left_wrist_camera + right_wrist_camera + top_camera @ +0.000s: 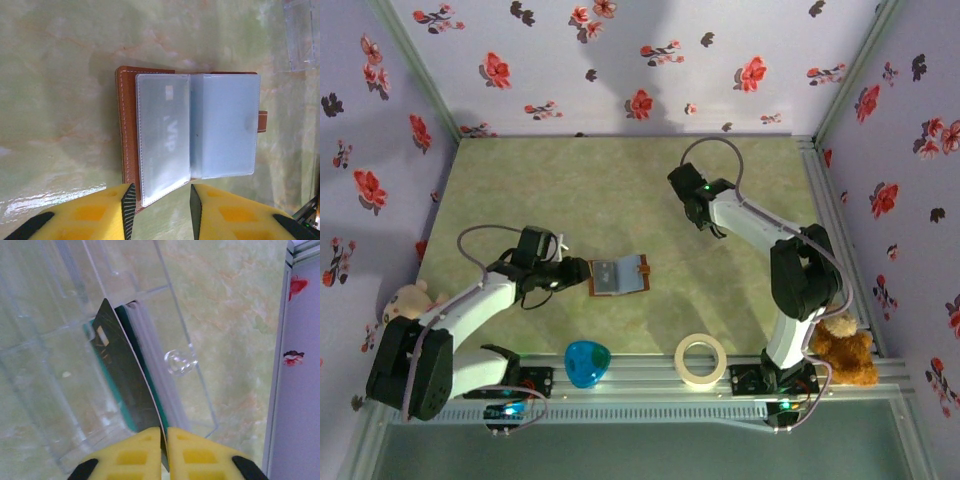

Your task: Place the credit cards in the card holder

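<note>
**A:** What's the right claw [164, 432] got?

**B:** A dark card [125, 370]. The yellow pads are pinched tight on its near edge. The card stands on edge in a slot of the clear stand [125, 270], and a teal card [117, 405] sits right against it in the same slot.

**A:** And the left claw [161, 195]?

**B:** Partway open, with the pads apart. It's low at one end of the card holder [225, 125], and the corner of a clear sleeve lies between the pads. I can't tell whether either pad touches it.

**A:** Where's the holder, then?

**B:** It's lying open and flat on the desk [60, 100], about the middle, just ahead of the left claw. The brown cover is down and the clear sleeves face up. One sleeve has a pale card [165, 135] in it marked VIP. The little closing tab [262, 121] pokes out at one side.

**A:** Is the stand close to it?

**B:** No, it's apart, over on the right claw's side.

**A:** Anything else about?

**B:** A tape roll [682, 360] and a blue thing [588, 362] lie at the near edge between the arm bases. A brown teddy [842, 350] sits by the right base, and a pale plush toy [408, 298] is beside the left arm.
</note>
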Tool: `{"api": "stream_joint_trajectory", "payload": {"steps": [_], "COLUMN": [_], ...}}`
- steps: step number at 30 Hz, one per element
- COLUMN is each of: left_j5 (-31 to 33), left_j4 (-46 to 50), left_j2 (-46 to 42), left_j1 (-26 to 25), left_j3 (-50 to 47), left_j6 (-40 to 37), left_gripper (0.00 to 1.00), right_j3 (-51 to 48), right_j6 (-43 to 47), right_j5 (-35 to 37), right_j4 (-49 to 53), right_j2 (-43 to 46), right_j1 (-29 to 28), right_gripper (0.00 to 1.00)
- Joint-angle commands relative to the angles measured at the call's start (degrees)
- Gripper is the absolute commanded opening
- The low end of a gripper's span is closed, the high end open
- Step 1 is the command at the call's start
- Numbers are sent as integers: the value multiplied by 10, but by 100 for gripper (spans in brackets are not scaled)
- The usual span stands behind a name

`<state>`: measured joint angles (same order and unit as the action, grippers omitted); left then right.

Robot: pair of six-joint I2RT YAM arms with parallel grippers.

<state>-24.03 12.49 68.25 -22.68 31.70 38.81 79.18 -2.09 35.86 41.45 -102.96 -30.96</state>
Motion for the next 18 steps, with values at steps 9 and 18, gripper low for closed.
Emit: {"api": "stream_joint_trajectory", "payload": {"steps": [9, 18], "left_j5": [-17, -34], "left_j4": [16, 25], "left_j2": [-12, -21], "left_j1": [7, 7], "left_j3": [11, 4], "left_j6": [-7, 3], "left_gripper": [36, 37], "right_j3": [-11, -80], "right_j6": [-37, -131], "right_j5": [-95, -359], "right_j4": [-12, -88], "right_j2": [73, 185], "right_j1": [3, 2], "right_gripper": [0, 0]}}
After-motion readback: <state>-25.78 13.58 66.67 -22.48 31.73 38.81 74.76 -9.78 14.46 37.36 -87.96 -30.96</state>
